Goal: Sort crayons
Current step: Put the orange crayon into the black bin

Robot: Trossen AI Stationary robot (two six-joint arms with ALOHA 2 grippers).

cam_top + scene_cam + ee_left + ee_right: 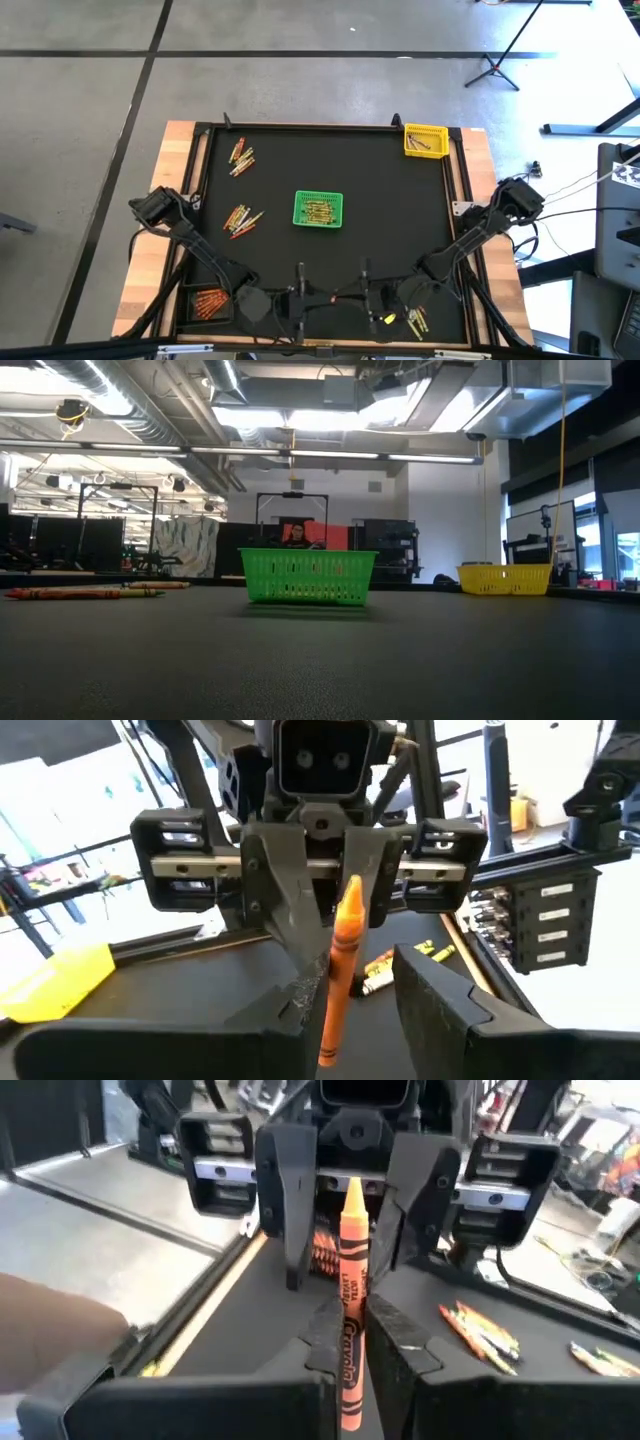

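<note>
An orange crayon [350, 1280] stands upright, tip up, between my two grippers at the middle of the table's near edge. My right gripper [350, 1335] is shut on it. My left gripper [355, 995] faces it from the left and is open, with one finger on each side of the crayon [338, 960]; no touch shows. In the high view the grippers meet at the near edge, left [318, 297] and right [348, 297]. Loose crayons lie in piles at the far left [241, 157], middle left [240, 219] and near right [415, 320]. My right gripper pinches the orange crayon's paper-wrapped middle [349, 1302] between its two fingers. The fingers come level from the table's right side and lie across the crayon. The crayon stands upright, its tip [352, 1188] above the fingers and its lower end [350, 1415] below them.
A green basket [319, 209] with crayons stands mid-table and also shows in the low view [308, 575]. A yellow basket [424, 139] stands at the far right corner. A black basket [205, 303] with orange crayons sits at the near left. A raised frame [320, 127] borders the black mat.
</note>
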